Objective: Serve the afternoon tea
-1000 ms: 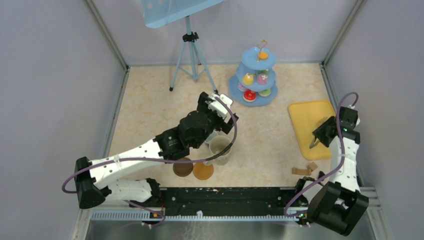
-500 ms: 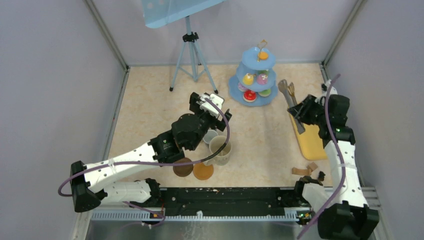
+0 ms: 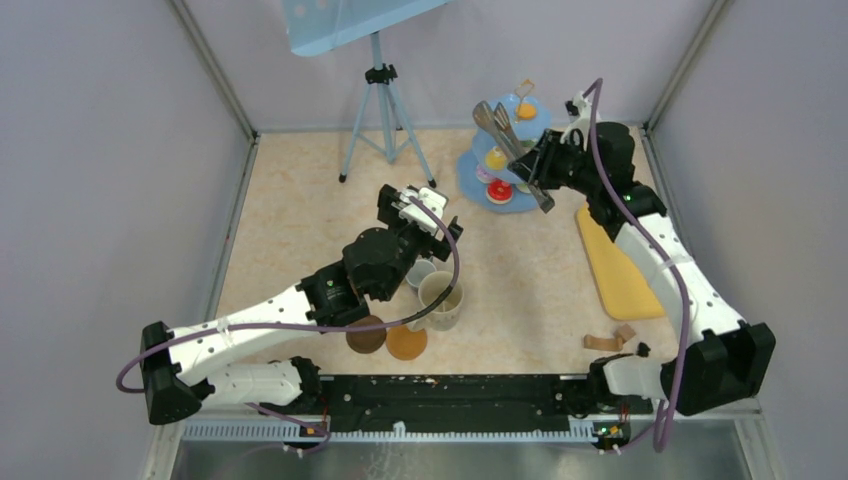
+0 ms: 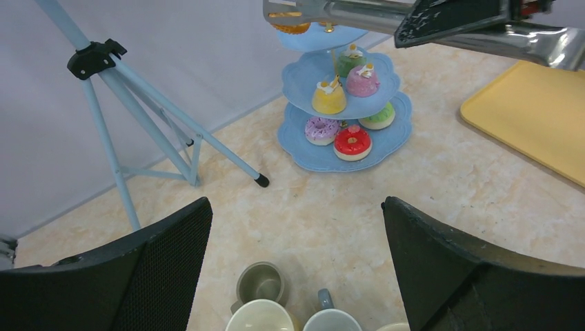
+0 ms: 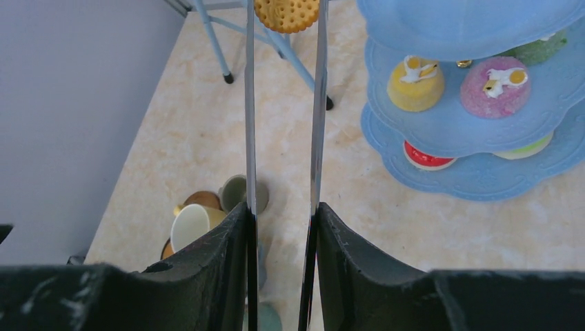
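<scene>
The light-blue cake stand (image 3: 540, 196) stands at the back with small toy cakes on its tiers; it also shows in the left wrist view (image 4: 310, 155) and the right wrist view (image 5: 448, 124). My right gripper (image 3: 543, 166) (image 5: 283, 214) is shut on the metal tongs (image 3: 505, 135), which reach up beside the top tier. A round biscuit-like cake (image 5: 286, 14) sits between the tong tips. My left gripper (image 3: 420, 205) (image 4: 296, 207) is open and empty above the mugs: large cream (image 3: 441, 298), small grey (image 4: 261, 281), yellow (image 5: 192, 225). Two brown coasters (image 3: 385, 340) lie in front of them.
A flat yellow tray (image 3: 617, 262) lies at the right, under my right arm. A light-blue tripod (image 3: 380, 110) stands at the back left. Small brown pieces (image 3: 610, 339) lie near the front right. Grey walls close in three sides.
My right arm has swung from the yellow tray up and left to the cake stand, carrying the tongs. My left gripper has drawn back slightly over the mugs and then held still.
</scene>
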Available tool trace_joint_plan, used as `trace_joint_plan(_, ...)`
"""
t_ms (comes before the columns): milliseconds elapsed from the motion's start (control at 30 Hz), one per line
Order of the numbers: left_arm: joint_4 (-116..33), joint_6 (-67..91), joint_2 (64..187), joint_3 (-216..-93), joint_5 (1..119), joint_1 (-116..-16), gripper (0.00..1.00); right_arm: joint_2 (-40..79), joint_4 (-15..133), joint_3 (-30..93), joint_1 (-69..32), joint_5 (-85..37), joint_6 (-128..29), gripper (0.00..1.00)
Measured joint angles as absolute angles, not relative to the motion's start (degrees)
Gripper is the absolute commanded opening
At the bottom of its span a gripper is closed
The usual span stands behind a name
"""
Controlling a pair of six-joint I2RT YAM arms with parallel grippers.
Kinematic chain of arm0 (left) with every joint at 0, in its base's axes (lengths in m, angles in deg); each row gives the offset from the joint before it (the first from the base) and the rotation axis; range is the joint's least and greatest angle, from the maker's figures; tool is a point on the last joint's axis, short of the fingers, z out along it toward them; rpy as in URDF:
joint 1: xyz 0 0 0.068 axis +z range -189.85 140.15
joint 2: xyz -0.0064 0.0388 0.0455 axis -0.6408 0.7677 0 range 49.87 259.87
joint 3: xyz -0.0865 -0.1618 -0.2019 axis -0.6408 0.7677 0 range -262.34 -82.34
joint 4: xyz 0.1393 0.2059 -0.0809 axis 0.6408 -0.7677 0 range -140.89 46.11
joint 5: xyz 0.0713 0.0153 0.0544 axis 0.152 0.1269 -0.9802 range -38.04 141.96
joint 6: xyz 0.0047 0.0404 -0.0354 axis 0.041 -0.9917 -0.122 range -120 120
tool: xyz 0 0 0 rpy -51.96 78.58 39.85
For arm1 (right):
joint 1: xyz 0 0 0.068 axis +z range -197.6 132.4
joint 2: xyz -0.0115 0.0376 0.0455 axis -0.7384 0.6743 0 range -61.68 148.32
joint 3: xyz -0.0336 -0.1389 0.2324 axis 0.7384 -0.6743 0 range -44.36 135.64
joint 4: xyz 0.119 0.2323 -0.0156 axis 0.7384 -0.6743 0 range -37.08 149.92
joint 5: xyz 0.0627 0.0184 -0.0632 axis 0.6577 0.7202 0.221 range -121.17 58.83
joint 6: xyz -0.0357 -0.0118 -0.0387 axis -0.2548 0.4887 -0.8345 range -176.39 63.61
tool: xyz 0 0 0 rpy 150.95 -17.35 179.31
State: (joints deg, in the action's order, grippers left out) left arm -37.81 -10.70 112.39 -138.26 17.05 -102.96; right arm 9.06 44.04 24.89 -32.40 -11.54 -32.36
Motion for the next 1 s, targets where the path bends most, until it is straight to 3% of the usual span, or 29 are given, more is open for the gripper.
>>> trace_joint_plan(300,-37.8,-11.1,112.8,-138.2,16.7,-103.0,0.99,17.9,40.9,31.2,-31.5,-21.0,-31.5,0.1)
trace_joint_plan(667,-37.8,-11.3,112.8,-138.0,17.0,-103.0,0.99,21.9,39.1,35.4,-31.5,-23.4,-30.8,0.32)
trace_joint_plan(1000,-37.8,-11.5,112.8,-138.0,17.5,-103.0,0.99,22.0,37.6,36.3,-30.4,-24.4,-31.5,0.43)
